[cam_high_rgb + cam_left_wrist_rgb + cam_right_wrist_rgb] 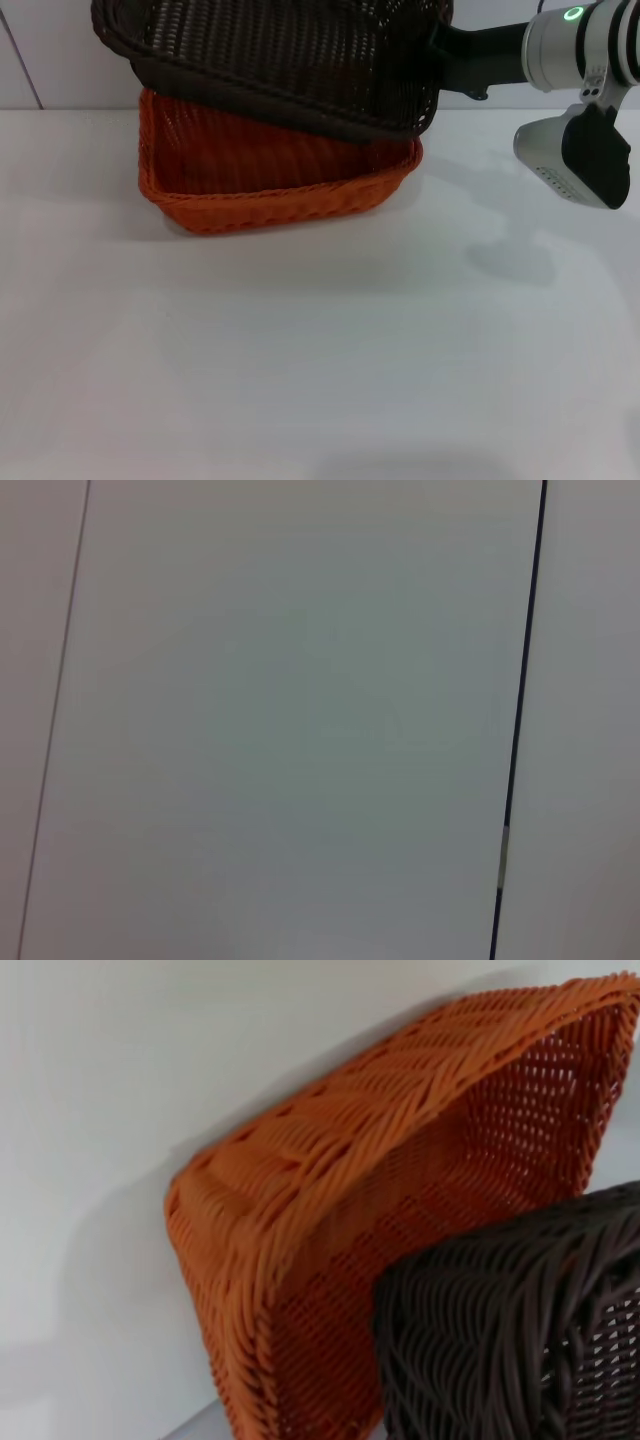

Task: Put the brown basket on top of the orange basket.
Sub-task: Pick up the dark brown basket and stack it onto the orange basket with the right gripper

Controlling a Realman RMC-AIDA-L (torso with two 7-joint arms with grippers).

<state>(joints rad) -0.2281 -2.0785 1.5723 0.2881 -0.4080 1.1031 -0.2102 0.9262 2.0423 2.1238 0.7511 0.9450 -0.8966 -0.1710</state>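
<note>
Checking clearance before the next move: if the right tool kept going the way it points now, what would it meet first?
The right tool points toward the robot's left at the brown basket, at whose right edge it already is. The orange basket sits below that line; depth is uncertain.

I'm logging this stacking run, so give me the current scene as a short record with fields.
carried item: dark brown rectangular woven basket, tilted, above the orange one
target: bright orange rectangular woven basket, on the white table
right gripper: at the brown basket's right end
left arm: not in view
stacking: not yet settled
</note>
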